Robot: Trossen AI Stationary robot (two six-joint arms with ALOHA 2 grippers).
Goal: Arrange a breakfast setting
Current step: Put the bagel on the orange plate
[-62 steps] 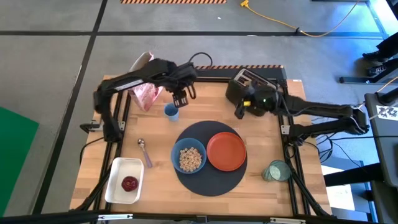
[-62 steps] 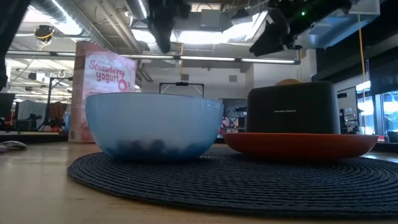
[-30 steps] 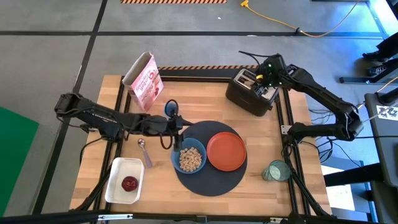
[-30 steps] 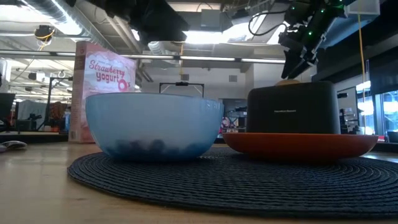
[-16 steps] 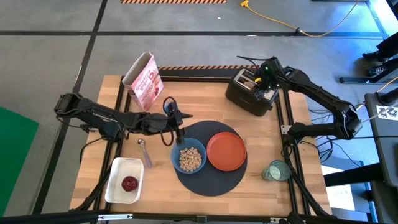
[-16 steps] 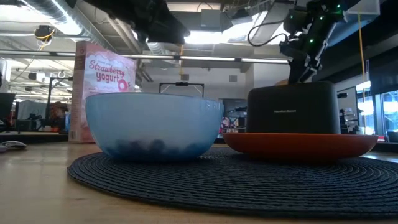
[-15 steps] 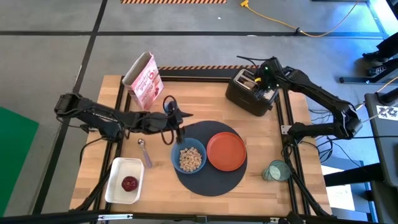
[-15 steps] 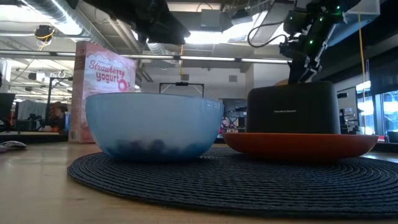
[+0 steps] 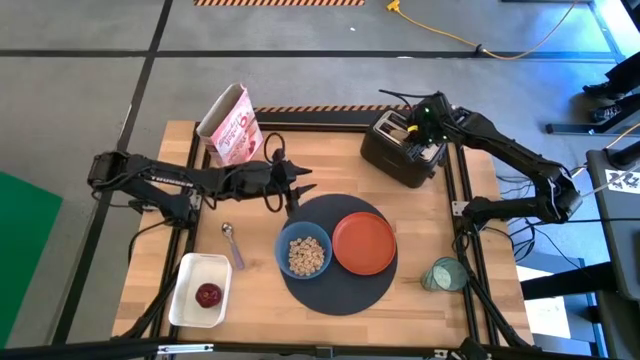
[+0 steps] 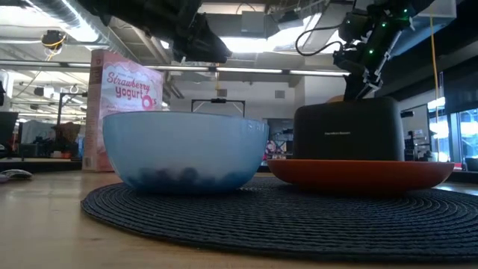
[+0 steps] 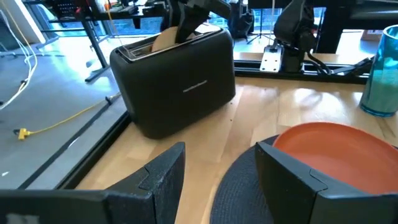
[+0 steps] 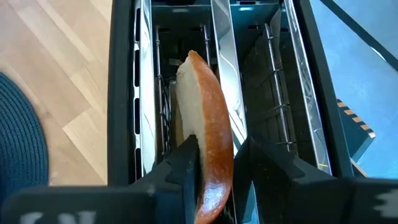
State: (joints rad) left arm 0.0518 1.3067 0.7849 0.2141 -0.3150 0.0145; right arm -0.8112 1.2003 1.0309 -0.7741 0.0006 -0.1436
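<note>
The bread (image 12: 208,155) stands on edge in one slot of the black toaster (image 9: 402,150), at the back right of the table (image 9: 330,155). In the right wrist view its long axis runs along the slot, in line with the toaster's length, and its rounded crust rises above the slot's metal guides. The neighbouring slot holds nothing visible.

The right gripper (image 12: 214,163) is directly over the toaster. Its two dark fingers (image 12: 186,162) bracket the near end of the slice, one on each flat face, narrowed close to the bread's thickness. Both faces appear touched, but whether a firm grip is made cannot be told. In the low view the same gripper (image 10: 357,78) points down at the toaster's top.

The left gripper (image 9: 298,188) is held well above the table between the cereal box (image 9: 232,132) and the dark round mat (image 9: 337,290), its arm stretched out from the left edge. In the left wrist view its fingers (image 11: 163,174) stand part open with nothing between them, facing the toaster and the orange plate (image 11: 339,149).

On the mat, the blue bowl (image 9: 304,252) with cereal sits just beside the orange plate, rims near touching. The metal spoon (image 9: 233,245) lies left of the mat, bowl end toward the back. The dark red fruit (image 9: 208,295) rests in the white tray (image 9: 186,300) at front left. The pale green cup (image 9: 443,274) stands right of the mat.
</note>
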